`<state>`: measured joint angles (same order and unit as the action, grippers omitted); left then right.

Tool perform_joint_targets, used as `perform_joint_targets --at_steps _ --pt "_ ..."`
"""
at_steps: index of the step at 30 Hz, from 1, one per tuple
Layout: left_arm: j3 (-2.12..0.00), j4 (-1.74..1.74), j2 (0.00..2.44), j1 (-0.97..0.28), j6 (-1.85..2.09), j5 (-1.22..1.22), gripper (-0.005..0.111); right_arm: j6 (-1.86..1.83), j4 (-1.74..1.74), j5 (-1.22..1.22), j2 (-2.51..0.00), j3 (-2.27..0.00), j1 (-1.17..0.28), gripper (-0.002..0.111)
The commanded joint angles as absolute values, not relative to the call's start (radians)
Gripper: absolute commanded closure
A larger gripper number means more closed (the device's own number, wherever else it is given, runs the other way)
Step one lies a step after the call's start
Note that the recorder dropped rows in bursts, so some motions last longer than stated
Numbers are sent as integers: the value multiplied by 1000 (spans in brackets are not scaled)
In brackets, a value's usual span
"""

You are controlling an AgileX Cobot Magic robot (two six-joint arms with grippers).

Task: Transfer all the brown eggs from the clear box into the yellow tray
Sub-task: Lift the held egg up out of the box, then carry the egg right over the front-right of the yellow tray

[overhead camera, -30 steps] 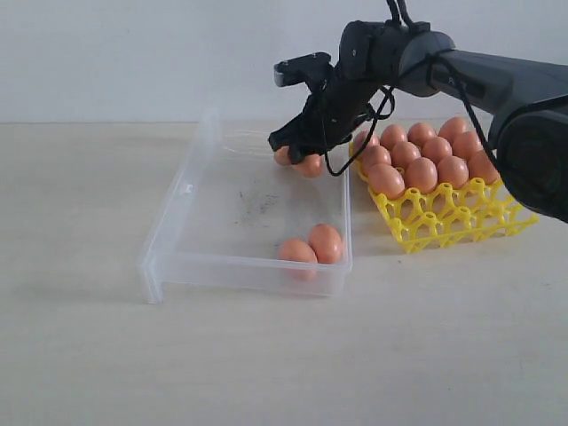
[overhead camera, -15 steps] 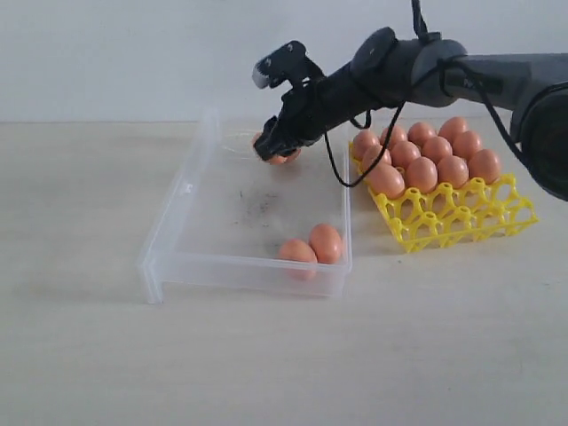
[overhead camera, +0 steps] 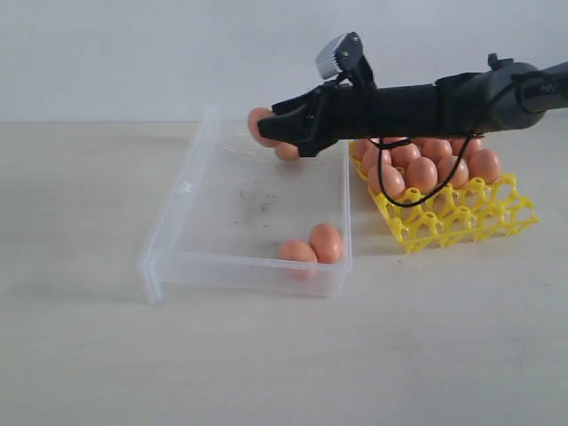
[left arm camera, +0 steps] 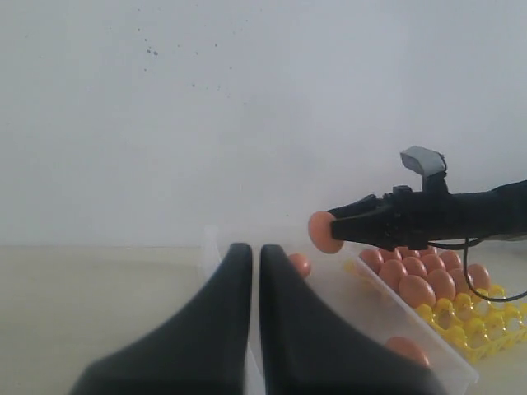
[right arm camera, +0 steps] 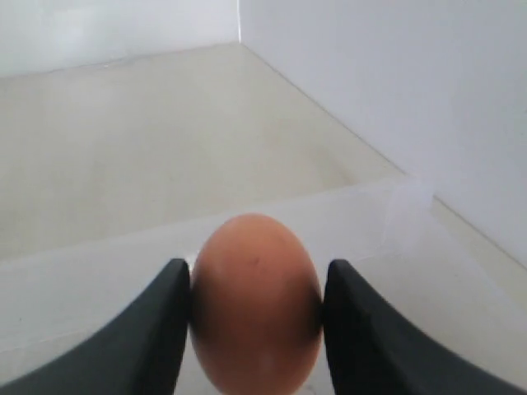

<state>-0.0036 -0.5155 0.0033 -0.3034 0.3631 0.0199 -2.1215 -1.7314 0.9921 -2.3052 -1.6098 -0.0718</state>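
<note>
The right gripper (overhead camera: 268,130) pinches one brown egg (overhead camera: 258,125) between its two fingers and holds it above the far end of the clear box (overhead camera: 182,191). Just below the gripper another egg (overhead camera: 287,152) lies in the box, and two more eggs (overhead camera: 312,246) lie well apart from it, touching each other. Back along the gripper's arm, the yellow tray (overhead camera: 461,217) on the desk (overhead camera: 80,355) carries many eggs (overhead camera: 422,174). The left gripper (left arm camera: 249,257) is empty, its fingers pressed together.

eggs (overhead camera: 325,242) lie in the box (overhead camera: 232,206), tray (overhead camera: 444,222) just right of it.
</note>
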Motion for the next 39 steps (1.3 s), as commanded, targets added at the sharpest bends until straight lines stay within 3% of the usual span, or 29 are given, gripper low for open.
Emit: perform_joint_targets --at_steps 1,6,11,16,19,23,26,30,34,39 --pt "0 -512 0 -300 367 21 103 -2131 -1744 978 -2286 -1586 -6 108" --pt "0 -512 0 -300 367 21 103 -2131 -1744 842 -2286 -1606 4 108" --pt "0 -512 0 -300 367 21 103 -2131 -1636 677 -2286 -1705 -92 108" --pt "0 -512 0 -300 367 21 103 -2131 -1271 75 -2286 -1756 -250 108" --pt "0 -512 0 -300 367 21 103 -2091 -1259 -164 -2292 -1756 -309 108" --pt "0 -512 0 -300 367 21 103 -1552 -975 -325 -2294 -1747 -316 108" --pt "0 -512 0 -300 367 21 103 -879 -543 -363 -2287 -1699 -310 108" --pt "0 -512 0 -300 367 21 103 -164 97 -704 -2287 -1550 -300 108" --pt "0 -512 0 -300 367 21 103 136 378 -1036 -2287 -1420 -255 108" --pt "0 -512 0 -300 367 21 103 323 476 -1221 -2270 -1291 -132 108"
